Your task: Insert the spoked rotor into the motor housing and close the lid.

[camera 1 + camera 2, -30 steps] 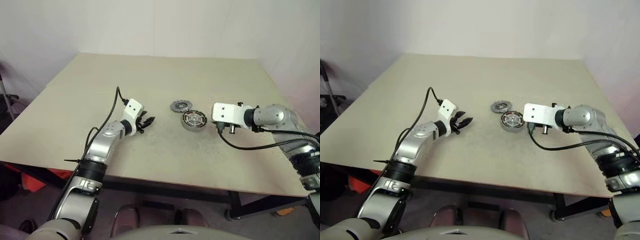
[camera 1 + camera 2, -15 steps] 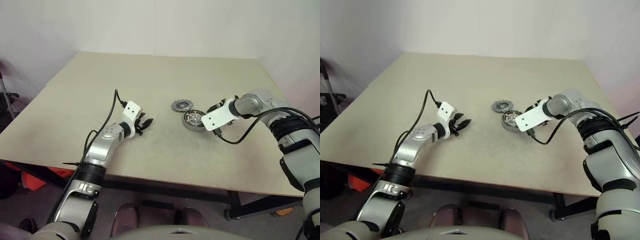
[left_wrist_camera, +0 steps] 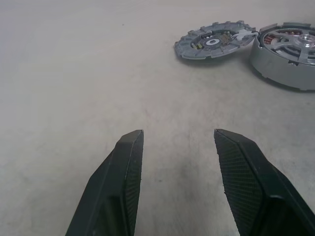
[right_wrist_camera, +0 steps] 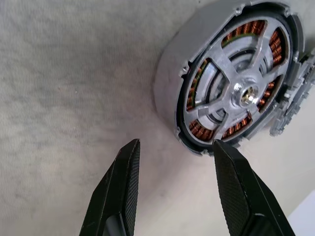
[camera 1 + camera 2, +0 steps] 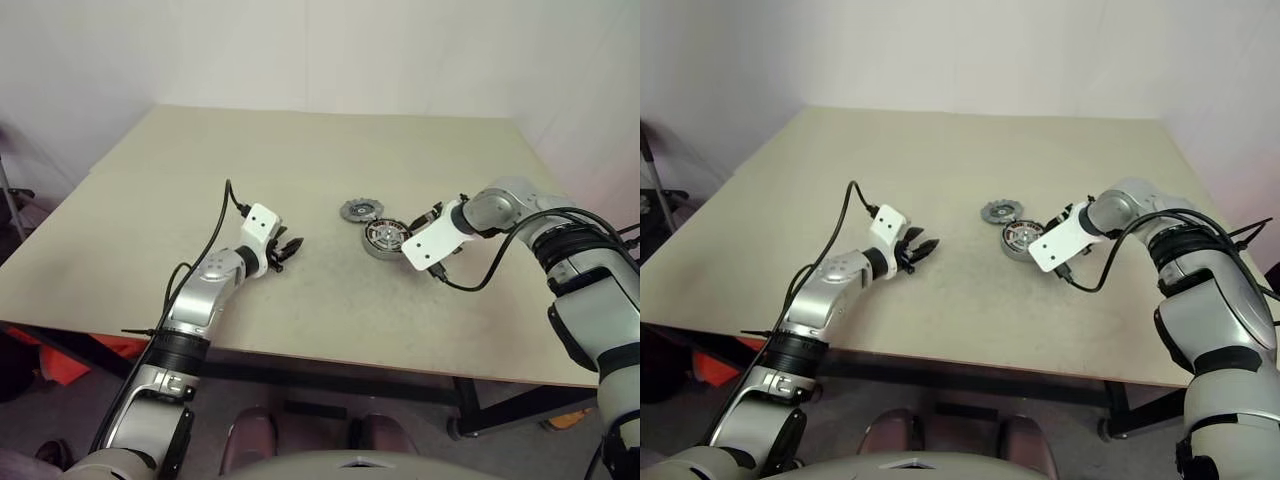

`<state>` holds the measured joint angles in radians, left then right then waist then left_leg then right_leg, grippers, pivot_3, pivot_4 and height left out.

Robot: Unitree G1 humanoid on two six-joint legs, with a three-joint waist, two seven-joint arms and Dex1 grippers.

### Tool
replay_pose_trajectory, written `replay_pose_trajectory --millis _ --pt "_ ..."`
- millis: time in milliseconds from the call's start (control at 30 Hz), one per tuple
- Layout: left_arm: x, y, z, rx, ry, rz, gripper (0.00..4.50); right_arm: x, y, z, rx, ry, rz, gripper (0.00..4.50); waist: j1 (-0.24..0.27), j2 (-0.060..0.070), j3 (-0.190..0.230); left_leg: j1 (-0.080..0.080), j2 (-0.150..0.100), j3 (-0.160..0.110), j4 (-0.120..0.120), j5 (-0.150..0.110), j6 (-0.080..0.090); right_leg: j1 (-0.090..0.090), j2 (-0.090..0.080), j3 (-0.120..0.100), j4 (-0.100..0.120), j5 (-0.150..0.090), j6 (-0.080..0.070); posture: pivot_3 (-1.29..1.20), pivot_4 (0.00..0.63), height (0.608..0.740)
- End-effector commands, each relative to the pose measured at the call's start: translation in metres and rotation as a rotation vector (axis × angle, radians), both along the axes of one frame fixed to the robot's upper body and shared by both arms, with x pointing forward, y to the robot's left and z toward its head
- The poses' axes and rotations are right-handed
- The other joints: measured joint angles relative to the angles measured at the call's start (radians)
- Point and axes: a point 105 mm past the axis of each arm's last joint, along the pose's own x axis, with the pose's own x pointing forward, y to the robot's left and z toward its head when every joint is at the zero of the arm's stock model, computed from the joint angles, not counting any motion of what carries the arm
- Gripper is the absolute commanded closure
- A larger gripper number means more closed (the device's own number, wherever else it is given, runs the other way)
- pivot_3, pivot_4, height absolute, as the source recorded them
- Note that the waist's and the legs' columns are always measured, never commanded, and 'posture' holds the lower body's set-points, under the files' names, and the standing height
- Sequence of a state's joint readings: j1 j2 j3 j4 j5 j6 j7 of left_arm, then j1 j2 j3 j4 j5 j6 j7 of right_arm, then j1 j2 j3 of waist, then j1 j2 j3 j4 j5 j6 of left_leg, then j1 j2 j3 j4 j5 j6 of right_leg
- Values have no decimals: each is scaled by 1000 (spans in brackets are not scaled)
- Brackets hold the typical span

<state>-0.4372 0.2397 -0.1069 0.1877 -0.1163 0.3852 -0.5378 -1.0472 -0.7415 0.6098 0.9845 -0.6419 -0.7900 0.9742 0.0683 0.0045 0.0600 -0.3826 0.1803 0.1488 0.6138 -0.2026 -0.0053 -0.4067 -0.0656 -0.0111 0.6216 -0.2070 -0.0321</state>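
Right pincer (image 4: 172, 184) open, empty, just beside round grey copper-coiled motor housing (image 4: 231, 78); left pincer (image 3: 177, 172) open, empty, over beige counter (image 5: 300, 150).

Beige table (image 5: 300, 150), matte top, fills most of the frame. Right of centre: motor housing (image 5: 384, 239) flat on it, open side up, copper coils and silver spokes showing. Lid (image 5: 361, 211) lies just up-left of it, rims touching or nearly so.
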Motion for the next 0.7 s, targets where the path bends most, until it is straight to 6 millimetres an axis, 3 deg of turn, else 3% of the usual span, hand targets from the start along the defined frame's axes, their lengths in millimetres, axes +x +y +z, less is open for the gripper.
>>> replay_pose_trajectory --millis 33,267,367,500,700 --pt "3 2 18 -12 -60 2 2072 2 4 1 27 -17 0 1892 0 0 0 0 0 0 0 0 0 0 0 0 0 0 0 0 0 740" --pt "3 3 18 -10 -60 4 2072 4 4 -5 20 -7 -18 1892 0 0 0 0 0 0 0 0 0 0 0 0 0 0 0 0 0 740" --pt "3 3 18 -9 -60 7 2072 5 2 -5 15 -5 -24 2448 0 0 0 0 0 0 0 0 0 0 0 0 0 0 0 0 0 740" --pt "3 4 18 -8 -60 9 2072 5 3 -4 22 -6 -18 3774 0 -1 0 1 0 0 0 0 0 1 0 0 0 0 0 0 0 740" --pt "3 3 18 -9 -60 8 2072 5 6 -1 50 -8 -19 3774 -2 -1 0 1 1 0 0 0 0 1 0 0 0 0 0 0 0 740"
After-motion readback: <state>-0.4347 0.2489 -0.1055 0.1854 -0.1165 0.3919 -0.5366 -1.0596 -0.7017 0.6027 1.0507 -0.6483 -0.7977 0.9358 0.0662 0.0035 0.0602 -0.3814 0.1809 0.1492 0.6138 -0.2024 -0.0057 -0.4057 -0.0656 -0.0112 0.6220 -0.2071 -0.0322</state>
